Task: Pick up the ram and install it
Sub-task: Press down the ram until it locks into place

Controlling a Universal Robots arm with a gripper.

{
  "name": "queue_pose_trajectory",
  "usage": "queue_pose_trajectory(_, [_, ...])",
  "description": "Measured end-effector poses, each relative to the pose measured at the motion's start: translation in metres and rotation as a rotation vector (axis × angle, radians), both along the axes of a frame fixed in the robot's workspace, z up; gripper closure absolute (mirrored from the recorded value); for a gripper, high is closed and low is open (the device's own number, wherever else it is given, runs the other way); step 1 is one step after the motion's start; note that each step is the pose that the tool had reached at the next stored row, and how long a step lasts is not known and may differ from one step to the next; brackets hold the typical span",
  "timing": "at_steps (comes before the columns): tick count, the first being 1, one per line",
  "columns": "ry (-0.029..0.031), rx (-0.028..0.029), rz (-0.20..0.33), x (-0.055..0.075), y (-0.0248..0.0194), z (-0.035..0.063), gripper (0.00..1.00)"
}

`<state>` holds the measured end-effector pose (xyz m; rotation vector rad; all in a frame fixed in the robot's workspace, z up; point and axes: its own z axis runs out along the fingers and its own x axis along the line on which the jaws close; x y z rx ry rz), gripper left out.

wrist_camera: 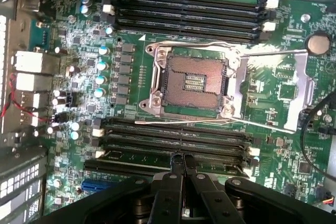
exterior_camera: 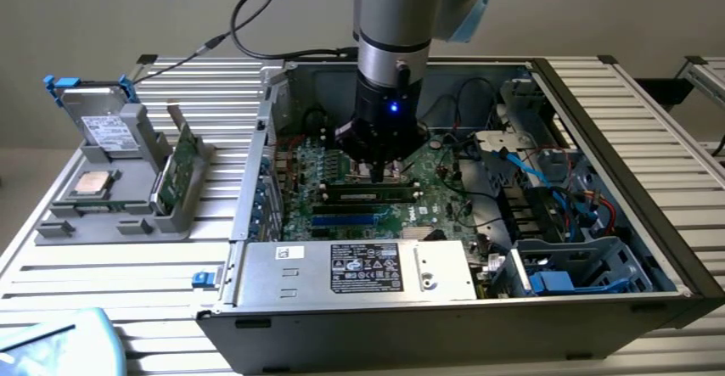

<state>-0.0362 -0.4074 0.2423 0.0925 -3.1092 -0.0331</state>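
Note:
The ram (exterior_camera: 365, 193) is a long green stick with black chips, standing on edge in one of the black memory slots on the motherboard (exterior_camera: 436, 206) inside the open computer case. In the wrist view its thin top edge (wrist_camera: 136, 157) runs along a slot beside the processor socket. My gripper (exterior_camera: 379, 171) hangs straight down over the middle of the stick. Its black fingers (wrist_camera: 173, 182) are shut together, with the tips (wrist_camera: 182, 157) right at the ram's top edge and nothing between them.
The empty processor socket (wrist_camera: 191, 80) lies between two banks of slots. A power supply (exterior_camera: 362, 270) and drive cage (exterior_camera: 566, 270) border the board. A grey holder (exterior_camera: 114, 210) at the exterior view's left carries another green board (exterior_camera: 170, 172), a silver chip (exterior_camera: 91, 185) and a drive (exterior_camera: 104, 126).

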Motion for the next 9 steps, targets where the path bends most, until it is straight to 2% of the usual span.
queue_pose_trajectory(4, [0.0, 0.0, -0.062, 0.0, 0.0, 0.0, 0.89])
queue_pose_trajectory(9, [0.0, 0.0001, -0.063, 0.0, 0.0, 0.0, 0.89])
